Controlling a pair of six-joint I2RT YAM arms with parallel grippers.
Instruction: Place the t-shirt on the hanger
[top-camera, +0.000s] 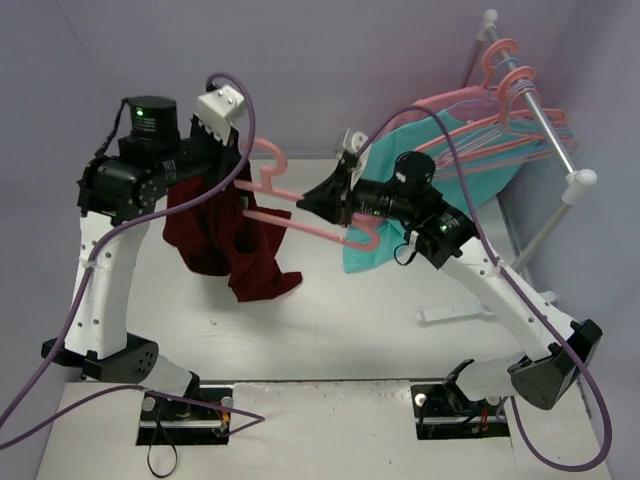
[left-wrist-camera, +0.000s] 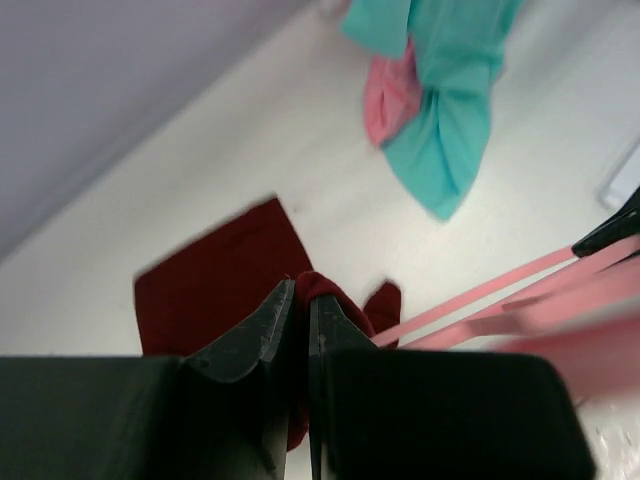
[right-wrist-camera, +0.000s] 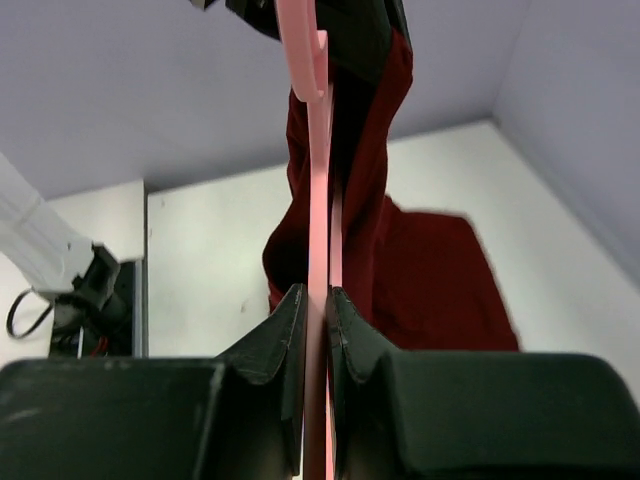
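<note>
t-shirt (top-camera: 225, 240) hangs from left claw (left-wrist-camera: 302, 292), right claw (right-wrist-camera: 318, 296) grips hanger (right-wrist-camera: 318, 150) (both raised).

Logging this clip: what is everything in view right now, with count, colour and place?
table: one, white, under everything
rack: one, white and metal, far right
t-shirt: one, maroon, dangling at left
hanger: one, salmon pink, mid-air, centre
teal garment: one, teal, hung on the rack
pink garment: one, pink, against the teal garment
spare hangers: at least two, pink, on the rack
left gripper: one, black, shut on the t-shirt
right gripper: one, black, shut on the hanger
</note>
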